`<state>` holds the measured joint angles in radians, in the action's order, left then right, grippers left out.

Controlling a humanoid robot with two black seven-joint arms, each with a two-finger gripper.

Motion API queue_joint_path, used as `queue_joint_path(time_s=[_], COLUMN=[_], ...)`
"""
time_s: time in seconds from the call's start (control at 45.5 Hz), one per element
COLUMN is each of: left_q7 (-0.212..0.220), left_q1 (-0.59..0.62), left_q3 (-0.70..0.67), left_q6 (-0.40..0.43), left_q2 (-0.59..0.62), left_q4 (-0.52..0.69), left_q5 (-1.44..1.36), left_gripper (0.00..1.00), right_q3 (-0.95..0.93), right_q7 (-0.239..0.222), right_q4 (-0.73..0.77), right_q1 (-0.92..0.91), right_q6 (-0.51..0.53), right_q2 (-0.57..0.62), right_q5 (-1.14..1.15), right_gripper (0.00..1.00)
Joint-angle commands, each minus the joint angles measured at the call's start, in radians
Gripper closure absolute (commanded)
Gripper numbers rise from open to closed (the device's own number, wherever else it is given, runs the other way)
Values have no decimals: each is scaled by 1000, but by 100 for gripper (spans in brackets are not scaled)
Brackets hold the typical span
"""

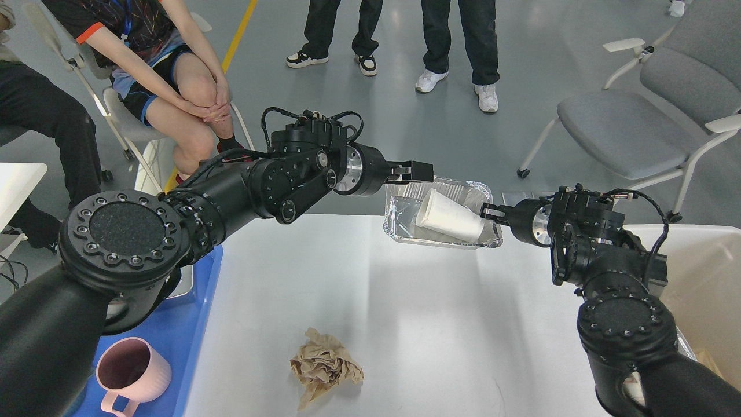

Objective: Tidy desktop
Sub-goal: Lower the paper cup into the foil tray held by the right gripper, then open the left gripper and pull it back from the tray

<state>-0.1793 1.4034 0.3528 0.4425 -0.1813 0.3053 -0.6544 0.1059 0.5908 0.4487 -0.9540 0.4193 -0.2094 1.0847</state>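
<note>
Flanking foil tray [399,229] above desktop [405,324]

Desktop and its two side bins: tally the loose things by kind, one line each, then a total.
Foil tray: 1, held above the far edge of the desktop
White paper cup: 1, lying in the foil tray
Crumpled brown paper: 1, on the desktop
Pink mug: 1, in the blue tray
Total: 4 in plain view, with more partly hidden in the side bins

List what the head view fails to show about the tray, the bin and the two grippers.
- Blue tray: mostly covered by the left arm; bottom edge cuts it.
- Bin: contents hidden behind the right arm; right edge cuts it.
- Left gripper and right gripper: both show plainly at the rim of the foil pan.
</note>
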Motion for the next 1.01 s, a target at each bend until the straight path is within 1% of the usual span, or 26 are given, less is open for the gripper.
queue_joint_path(time_s=[0.0, 0.395, 0.417, 0.461, 0.483, 0.615, 0.725, 0.768, 0.812, 0.988], left_q7=[0, -5, -6, -9, -9, -17, -52, -58, -57, -55], left_q1=[5, 5, 5, 5, 6, 32, 72, 95, 130, 216], left_q3=[0, 0, 0, 2, 0, 3, 2, 2, 5, 17], left_q6=[-1, 10, 12, 22, 33, 133, 231, 275, 329, 479], left_q2=[2, 8, 8, 9, 11, 31, 95, 114, 129, 206], left_q4=[0, 0, 1, 0, 0, 0, 6, 9, 9, 14], left_q5=[1, 1, 1, 1, 1, 1, -1, -1, -1, -5], left_gripper=[10, 10, 10, 5, 4, 3, 3, 3, 3, 3], right_q3=[0, -2, -2, -2, -2, -2, -3, -3, -3, -3], right_q7=[-5, -12, -12, -12, -12, -12, -11, -12, -12, -12], right_q4=[-5, -38, -38, -38, -39, -39, -39, -39, -39, -39], right_q1=[-11, -25, -25, -25, -25, -25, -25, -23, -23, -23], right_q6=[-1, -10, -10, -11, -11, -11, -11, -11, -13, -13], right_q2=[-1, 1, 1, 1, 1, 1, 1, 1, 2, 1], right_q5=[0, 0, 0, 0, -2, -2, -2, -2, -2, -2], right_gripper=[100, 100, 100, 100, 100, 100, 100, 100, 100, 100])
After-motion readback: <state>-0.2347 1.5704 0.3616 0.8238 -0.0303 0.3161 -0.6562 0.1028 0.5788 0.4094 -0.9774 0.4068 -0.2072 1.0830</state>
